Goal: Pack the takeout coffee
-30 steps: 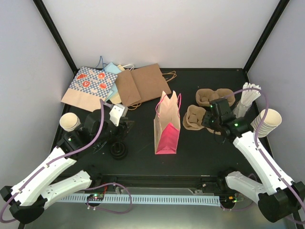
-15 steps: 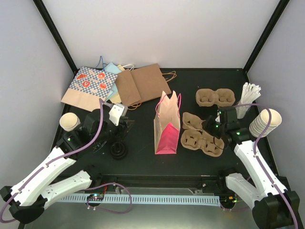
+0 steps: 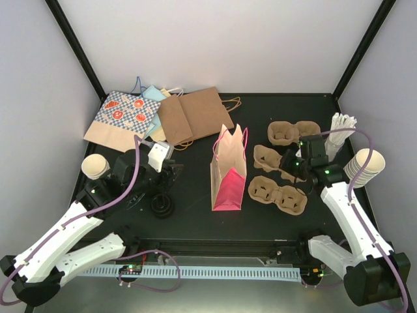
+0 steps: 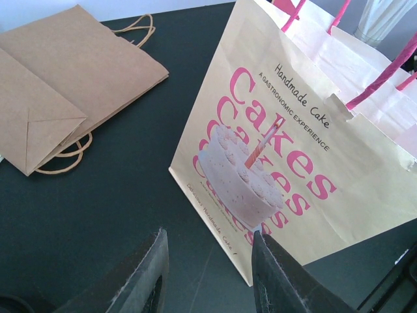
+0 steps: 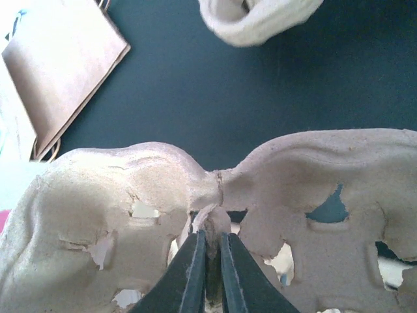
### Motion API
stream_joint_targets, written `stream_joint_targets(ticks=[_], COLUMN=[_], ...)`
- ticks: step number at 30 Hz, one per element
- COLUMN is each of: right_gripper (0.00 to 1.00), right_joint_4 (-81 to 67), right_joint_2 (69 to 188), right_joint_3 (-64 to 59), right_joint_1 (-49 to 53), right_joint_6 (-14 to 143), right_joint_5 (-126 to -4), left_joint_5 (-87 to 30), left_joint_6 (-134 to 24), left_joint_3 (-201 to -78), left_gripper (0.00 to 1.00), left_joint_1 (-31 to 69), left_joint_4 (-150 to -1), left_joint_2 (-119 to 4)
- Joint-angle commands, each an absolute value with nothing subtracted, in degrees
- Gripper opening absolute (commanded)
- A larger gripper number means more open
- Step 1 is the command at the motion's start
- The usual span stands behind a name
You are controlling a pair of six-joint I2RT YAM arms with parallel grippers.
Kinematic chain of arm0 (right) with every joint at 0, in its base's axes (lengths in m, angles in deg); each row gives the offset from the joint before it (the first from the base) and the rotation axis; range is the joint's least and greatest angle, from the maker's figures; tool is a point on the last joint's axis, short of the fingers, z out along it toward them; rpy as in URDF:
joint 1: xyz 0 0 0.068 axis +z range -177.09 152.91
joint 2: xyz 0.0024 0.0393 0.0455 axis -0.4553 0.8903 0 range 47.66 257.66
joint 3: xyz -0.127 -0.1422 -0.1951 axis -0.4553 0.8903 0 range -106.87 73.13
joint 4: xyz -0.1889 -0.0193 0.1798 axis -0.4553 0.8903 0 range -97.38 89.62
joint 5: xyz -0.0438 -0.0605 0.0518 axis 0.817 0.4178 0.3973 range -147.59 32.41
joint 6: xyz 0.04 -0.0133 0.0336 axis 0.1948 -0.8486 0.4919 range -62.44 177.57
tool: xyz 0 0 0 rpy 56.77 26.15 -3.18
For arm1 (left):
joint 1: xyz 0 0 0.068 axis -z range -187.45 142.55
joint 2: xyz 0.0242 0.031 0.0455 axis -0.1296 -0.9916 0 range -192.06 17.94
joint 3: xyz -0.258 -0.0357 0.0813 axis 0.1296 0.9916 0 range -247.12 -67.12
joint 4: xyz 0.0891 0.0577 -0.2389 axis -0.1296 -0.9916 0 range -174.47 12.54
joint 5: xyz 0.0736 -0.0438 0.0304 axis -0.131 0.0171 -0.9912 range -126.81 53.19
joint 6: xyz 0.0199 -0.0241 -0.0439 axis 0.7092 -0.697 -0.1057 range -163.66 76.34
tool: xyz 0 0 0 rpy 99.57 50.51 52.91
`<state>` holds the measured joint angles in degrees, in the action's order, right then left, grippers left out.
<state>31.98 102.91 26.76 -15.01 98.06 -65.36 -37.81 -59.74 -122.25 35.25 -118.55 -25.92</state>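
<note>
Light soft and even, from overhead. White walls (image 3: 215, 45) bright; black table (image 3: 192, 179) matte, little glare. Only a faint shadow beside the paper bag (image 3: 229, 176). Top view sharp, corner posts (image 3: 75, 45) bowing slightly toward the edges. Left wrist view: bag print crisp, left gripper (image 4: 208, 236) soft near the lens. Right wrist view: pulp carrier (image 5: 130, 176) slightly soft, second carrier (image 5: 257, 19) at top washed out, blurred.

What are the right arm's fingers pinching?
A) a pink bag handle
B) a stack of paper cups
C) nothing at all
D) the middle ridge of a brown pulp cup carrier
D: the right wrist view shows the fingers closed on the central ridge of the cup carrier.
</note>
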Motion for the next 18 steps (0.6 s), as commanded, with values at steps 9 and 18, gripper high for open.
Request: stream_joint_targets(ticks=[9,18], right_gripper=[0.67,0.74], right_joint_4=[23.1,39.1], right_joint_2=[114.2,112.0], right_joint_3=[24.9,22.4], right_joint_1=[-15.3,-10.8], right_joint_6=[88.6,92.3], right_joint_5=[-55.7,-50.9], left_joint_5=[-36.6,-36.3], left_joint_6=[-60.2,-59.5], left_joint_3=[-123.3,-125.0], left_gripper=[0.38,0.39], left_joint_1=[34.8,34.8], left_joint_4=[-118.0,-118.6], left_joint_2=[-25.9,-26.1])
